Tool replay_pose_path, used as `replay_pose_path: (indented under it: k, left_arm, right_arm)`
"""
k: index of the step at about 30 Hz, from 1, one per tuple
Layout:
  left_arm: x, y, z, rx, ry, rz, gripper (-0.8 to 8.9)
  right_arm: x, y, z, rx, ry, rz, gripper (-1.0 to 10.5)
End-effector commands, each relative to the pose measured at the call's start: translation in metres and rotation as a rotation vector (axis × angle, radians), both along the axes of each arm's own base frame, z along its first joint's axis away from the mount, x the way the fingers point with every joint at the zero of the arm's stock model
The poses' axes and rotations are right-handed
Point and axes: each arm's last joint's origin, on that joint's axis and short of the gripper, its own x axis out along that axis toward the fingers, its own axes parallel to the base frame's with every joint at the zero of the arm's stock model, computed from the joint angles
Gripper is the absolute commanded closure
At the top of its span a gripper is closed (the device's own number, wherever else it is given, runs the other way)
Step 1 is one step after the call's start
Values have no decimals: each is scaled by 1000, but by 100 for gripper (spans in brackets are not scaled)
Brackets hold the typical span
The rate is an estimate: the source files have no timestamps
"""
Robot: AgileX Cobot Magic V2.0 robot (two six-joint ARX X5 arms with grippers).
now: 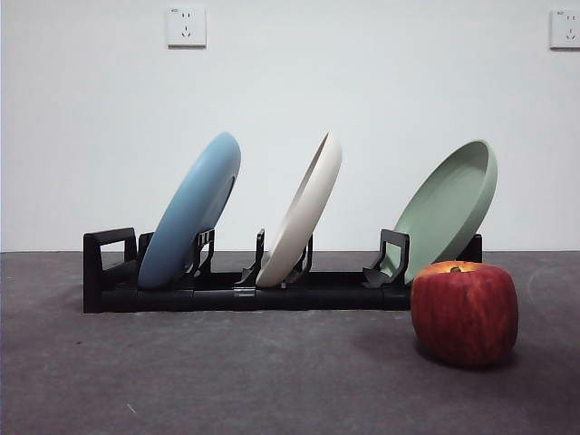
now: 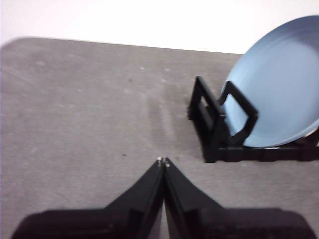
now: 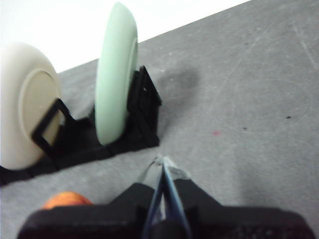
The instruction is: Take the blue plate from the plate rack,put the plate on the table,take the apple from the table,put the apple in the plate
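Leaning in plate rack [image 1: 272,292] left slot: blue plate [image 1: 190,212]; apple [image 1: 464,313] at rack's right end on table [image 1: 227,381]. Left gripper [image 2: 163,162] and right gripper [image 3: 162,162] closed, empty.

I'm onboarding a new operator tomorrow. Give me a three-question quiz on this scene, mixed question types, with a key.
1. True or false: the blue plate already lies flat on the table.
2. Multiple choice: the apple stands nearest, in the front view, to which plate? A) the blue plate B) the cream plate C) the sage-green plate
3. Fill in: the left pincer and the right pincer both have their jaws ____, holding nothing.

Key:
1. False; it leans in the plate rack.
2. C
3. shut
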Motion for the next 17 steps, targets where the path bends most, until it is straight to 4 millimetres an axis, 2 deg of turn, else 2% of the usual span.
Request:
replay_pose_path:
  k: [1,9,13,17]
  left_arm:
    - [-2,0,21,-88,-36,-1,819]
    - [9,-1,79,-103,-9,-44,819]
    - [27,1,107,-60,67,-59,819]
    - [50,0,132,-15,128,-163,819]
  right_arm:
    - [-1,0,21,72,-27,-7,959]
    - [11,1,81,63,11,9,958]
    - [26,4,112,-3,42,91,958]
    - [44,7,138,-61,98,165,958]
